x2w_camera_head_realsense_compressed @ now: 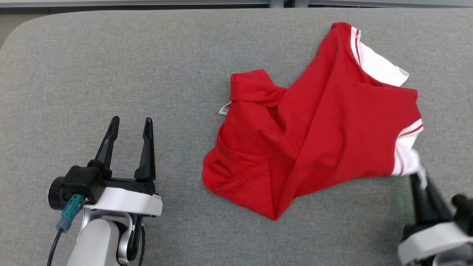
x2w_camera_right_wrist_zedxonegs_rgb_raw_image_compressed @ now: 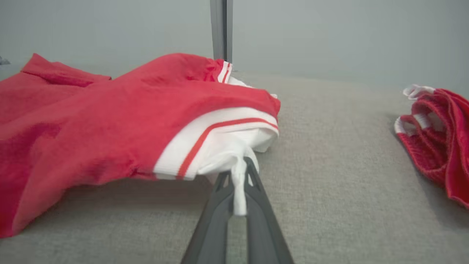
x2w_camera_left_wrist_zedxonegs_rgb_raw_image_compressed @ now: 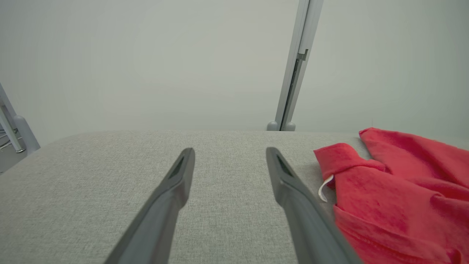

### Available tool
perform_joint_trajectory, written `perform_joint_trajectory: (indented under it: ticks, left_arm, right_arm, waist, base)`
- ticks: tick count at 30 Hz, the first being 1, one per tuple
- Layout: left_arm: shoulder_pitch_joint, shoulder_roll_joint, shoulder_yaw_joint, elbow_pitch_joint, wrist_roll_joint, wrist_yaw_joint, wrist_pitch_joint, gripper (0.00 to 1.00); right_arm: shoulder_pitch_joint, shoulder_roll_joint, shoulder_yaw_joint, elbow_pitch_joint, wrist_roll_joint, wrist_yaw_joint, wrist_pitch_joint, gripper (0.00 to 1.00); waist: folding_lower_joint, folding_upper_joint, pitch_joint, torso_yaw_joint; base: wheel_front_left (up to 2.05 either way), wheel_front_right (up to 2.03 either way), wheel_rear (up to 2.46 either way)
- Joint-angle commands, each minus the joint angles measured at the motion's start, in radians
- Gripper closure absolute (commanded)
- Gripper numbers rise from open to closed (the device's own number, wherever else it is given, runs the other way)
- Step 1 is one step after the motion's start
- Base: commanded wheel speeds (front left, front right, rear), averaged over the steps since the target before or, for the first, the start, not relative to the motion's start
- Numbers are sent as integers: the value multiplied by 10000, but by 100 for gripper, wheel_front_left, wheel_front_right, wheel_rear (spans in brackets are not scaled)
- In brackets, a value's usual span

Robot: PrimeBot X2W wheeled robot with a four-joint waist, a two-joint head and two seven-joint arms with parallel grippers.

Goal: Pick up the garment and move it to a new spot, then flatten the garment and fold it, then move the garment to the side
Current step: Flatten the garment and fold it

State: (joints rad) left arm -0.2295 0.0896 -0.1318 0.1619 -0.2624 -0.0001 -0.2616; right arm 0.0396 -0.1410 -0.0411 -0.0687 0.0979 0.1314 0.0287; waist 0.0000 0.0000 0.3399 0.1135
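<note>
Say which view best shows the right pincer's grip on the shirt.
The right wrist view: the right pincer is clearly shut on the shirt at its white sleeve. The head view shows this blurred; the left wrist view shows red cloth.

No legible text or markings.

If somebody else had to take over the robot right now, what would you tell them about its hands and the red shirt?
Left gripper: open and empty, over the grey table, apart from the shirt.
Right gripper: shut on the white sleeve of the red shirt.
Shirt: crumpled on the table, and the pinched sleeve edge looks slightly raised.
Also there: another red-and-white cloth lies apart from the shirt on the table.
Done: the shirt is gripped.
Left: carry it to a new spot, flatten it, fold it, move it aside.
</note>
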Motion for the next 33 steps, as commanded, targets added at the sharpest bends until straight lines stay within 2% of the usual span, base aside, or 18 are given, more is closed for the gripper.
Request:
perform_joint_trajectory:
  ticks: [1,2,4,8,14,23,33]
  left_arm:
    - [83,64,52,-31,60,-30,-41,0]
    - [98,56,61,-48,68,-37,-41,0]
    - [133,49,87,-34,60,-66,-41,0]
    - [226,57,137,19,86,-74,-41,0]
    - [583,119,246,-5,113,8,-42,0]
    - [1336,272,39,-148,264,99,125,0]
    - [1949,324,-265,-447,228,113,556,0]
  right_arm:
    - [93,80,-11,140,14,-14,76,94]
    - [277,188,-26,385,67,-15,161,66]
    - [354,328,-23,865,232,-15,94,0]
    - [213,506,-144,1285,529,-15,-365,0]
    - [-11,444,-97,124,862,-14,-864,0]
    - [245,169,161,-1621,679,-9,-245,0]
    - [877,219,672,-1607,854,-9,178,0]
  waist:
    - [0,0,16,-26]
    - [0,0,22,-48]
    - [0,0,23,-87]
    - [0,0,-111,-167]
    - [0,0,-510,-301]
    - [0,0,-1508,-377]
    - [0,0,-2038,-360]
  base:
    - [0,0,0]
    - [0,0,0]
    - [0,0,0]
    - [0,0,0]
    - [0,0,0]
    - [0,0,0]
    - [0,0,0]
